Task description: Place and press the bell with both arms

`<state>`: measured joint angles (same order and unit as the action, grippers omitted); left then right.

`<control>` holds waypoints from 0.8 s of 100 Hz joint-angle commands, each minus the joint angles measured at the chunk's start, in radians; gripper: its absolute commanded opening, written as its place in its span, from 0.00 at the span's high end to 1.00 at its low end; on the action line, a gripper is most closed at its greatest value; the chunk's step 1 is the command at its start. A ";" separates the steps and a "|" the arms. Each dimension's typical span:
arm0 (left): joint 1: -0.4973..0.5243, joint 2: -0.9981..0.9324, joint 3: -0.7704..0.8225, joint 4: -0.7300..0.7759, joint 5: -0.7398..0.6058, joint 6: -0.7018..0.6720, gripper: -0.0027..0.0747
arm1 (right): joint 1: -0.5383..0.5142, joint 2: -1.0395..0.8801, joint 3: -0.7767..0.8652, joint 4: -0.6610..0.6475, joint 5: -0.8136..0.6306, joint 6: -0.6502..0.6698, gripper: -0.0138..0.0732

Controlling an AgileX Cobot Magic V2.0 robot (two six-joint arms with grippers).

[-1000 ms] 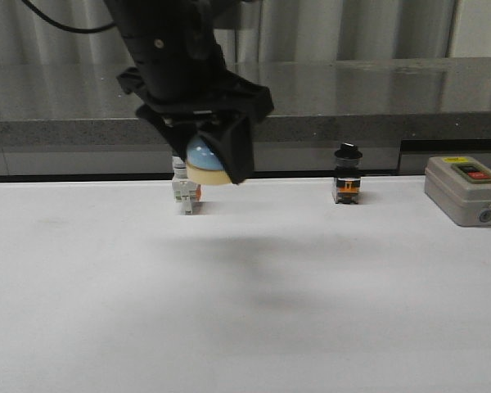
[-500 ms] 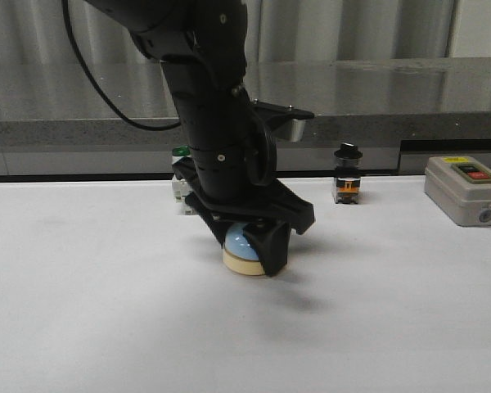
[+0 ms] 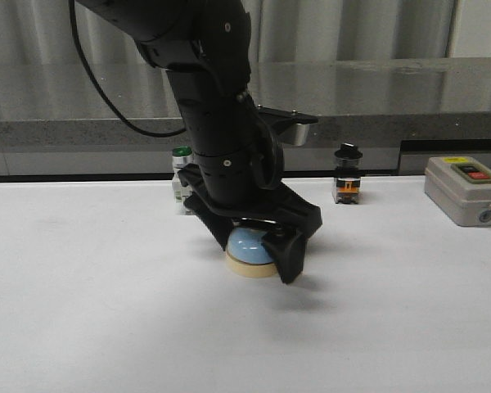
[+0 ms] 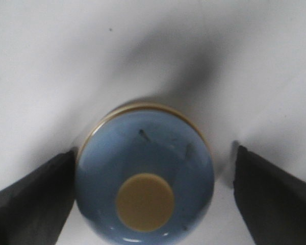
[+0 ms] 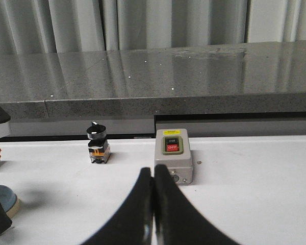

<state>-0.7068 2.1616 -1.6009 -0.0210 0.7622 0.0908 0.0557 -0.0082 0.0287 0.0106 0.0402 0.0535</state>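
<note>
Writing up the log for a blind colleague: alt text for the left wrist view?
Top-down close-up of the light-blue bell with its cream button, sitting on the white table. The left gripper is open, one black finger on each side.

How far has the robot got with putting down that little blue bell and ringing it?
Placing looks nearly done: the bell sits on the white table. The left gripper is around it, one finger visibly clear of the dome, so it seems to be letting go. Pressing remains: the right gripper is shut, away from the bell.
</note>
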 commanded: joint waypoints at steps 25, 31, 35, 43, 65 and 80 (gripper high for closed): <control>0.002 -0.135 -0.025 0.015 0.008 -0.054 0.10 | -0.005 -0.016 -0.016 -0.011 -0.084 -0.013 0.91; 0.009 -0.170 -0.025 0.021 0.014 -0.061 0.10 | -0.005 -0.016 -0.016 -0.011 -0.084 -0.013 0.91; 0.009 -0.191 -0.025 0.021 0.018 -0.061 0.10 | -0.005 -0.016 -0.016 -0.011 -0.084 -0.013 0.91; 0.022 -0.242 -0.025 0.051 0.018 -0.074 0.10 | -0.005 -0.016 -0.016 -0.011 -0.084 -0.013 0.91; 0.110 -0.391 0.030 0.105 0.003 -0.118 0.10 | -0.005 -0.016 -0.016 -0.011 -0.084 -0.013 0.91; 0.230 -0.507 0.142 0.105 -0.043 -0.118 0.10 | -0.005 -0.016 -0.016 -0.011 -0.084 -0.013 0.91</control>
<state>-0.5452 1.7722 -1.4963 0.0775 0.7850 -0.0137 0.0557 -0.0082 0.0287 0.0106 0.0402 0.0535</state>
